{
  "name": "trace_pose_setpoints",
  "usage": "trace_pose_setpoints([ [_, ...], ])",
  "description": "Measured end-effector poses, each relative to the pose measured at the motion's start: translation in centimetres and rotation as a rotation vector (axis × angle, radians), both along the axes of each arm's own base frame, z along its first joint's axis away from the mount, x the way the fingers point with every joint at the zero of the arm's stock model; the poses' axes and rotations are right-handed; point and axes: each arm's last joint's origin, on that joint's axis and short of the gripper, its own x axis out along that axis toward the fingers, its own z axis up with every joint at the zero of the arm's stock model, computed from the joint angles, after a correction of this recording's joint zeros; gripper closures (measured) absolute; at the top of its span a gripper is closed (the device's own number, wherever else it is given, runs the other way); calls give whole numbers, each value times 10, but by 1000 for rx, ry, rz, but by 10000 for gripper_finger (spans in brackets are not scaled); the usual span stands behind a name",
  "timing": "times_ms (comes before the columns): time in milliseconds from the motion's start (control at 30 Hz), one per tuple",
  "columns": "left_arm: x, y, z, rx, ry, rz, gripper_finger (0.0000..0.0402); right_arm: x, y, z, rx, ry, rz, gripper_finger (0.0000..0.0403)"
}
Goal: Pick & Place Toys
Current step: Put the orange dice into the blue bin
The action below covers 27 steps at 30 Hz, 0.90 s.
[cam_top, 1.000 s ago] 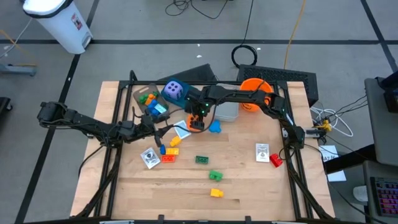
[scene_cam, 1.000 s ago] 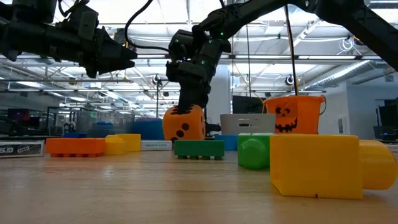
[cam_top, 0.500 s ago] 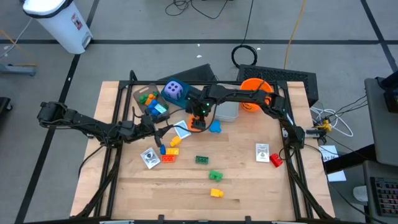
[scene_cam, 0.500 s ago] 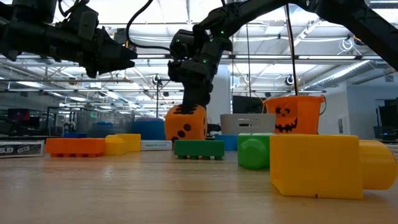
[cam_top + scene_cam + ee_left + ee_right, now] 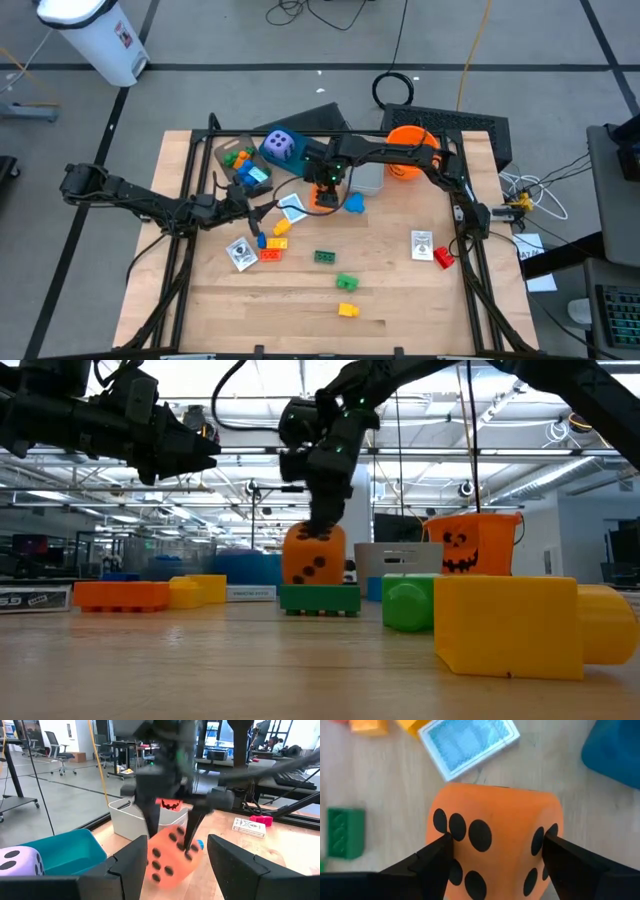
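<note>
Right end effector clamped on orange die, opposite flat faces. Looks light, squishy foam; grip mid-face. Left end effector apart, idle.

High view: the right hand covered most of the orange spotted die; its face count could not be read. The printing on the flat cards was too small to tell. Left wrist view: the die was blurred, its upper part partly hidden behind the right hand. Low view: the yellow brick was clear.
</note>
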Motion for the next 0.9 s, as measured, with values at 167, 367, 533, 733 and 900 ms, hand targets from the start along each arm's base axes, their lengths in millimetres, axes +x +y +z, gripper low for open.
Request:
trace_pose_setpoints([
  [167,0,0,0,0,0,0,186,2,0,10,-60,-55,-2,134],
  [367,0,0,0,0,0,0,185,2,-5,38,-162,-175,-15,144],
  [533,0,0,0,0,0,0,186,-4,-10,62,-191,-275,-46,145],
  [733,0,0,0,0,0,0,185,-6,-25,94,-272,-474,-132,145],
  [900,0,0,0,0,-2,0,186,-7,-39,92,-272,-487,-187,145],
])
